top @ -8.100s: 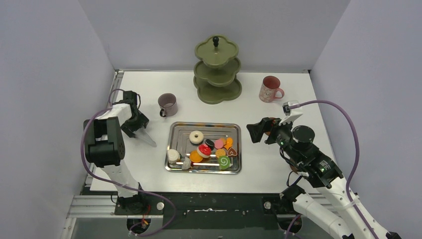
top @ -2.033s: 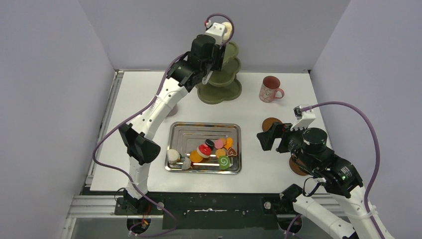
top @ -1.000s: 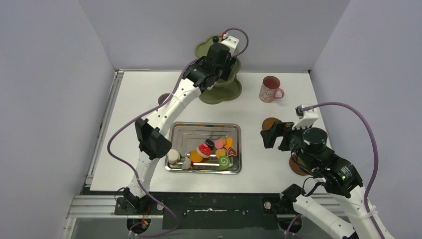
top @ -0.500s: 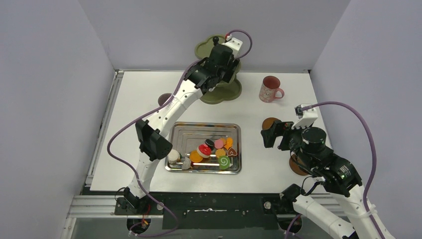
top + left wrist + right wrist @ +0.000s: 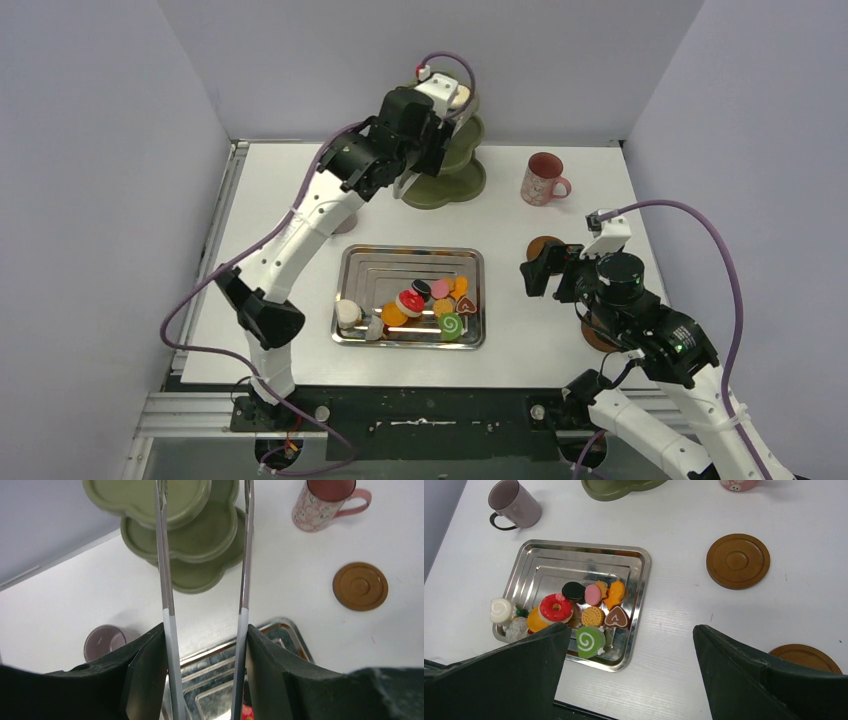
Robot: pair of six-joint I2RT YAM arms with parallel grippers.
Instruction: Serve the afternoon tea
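Left hand [image 5: 204, 628] clasping the metal tongs [image 5: 166, 580], whose blades stand apart and, as far as visible, carry nothing. Their tips run out of frame over the olive-green stand [image 5: 200, 540]. The toy sweets [image 5: 593, 594] lie the opposite way, in the steel tray [image 5: 554, 562] on the counter [image 5: 600, 180], toward the arm bases. The right hand [image 5: 631, 630], spread and empty, hovers nearer the tray, but the left arm, which bears the tongs, would probably have to draw back for the next sweet.
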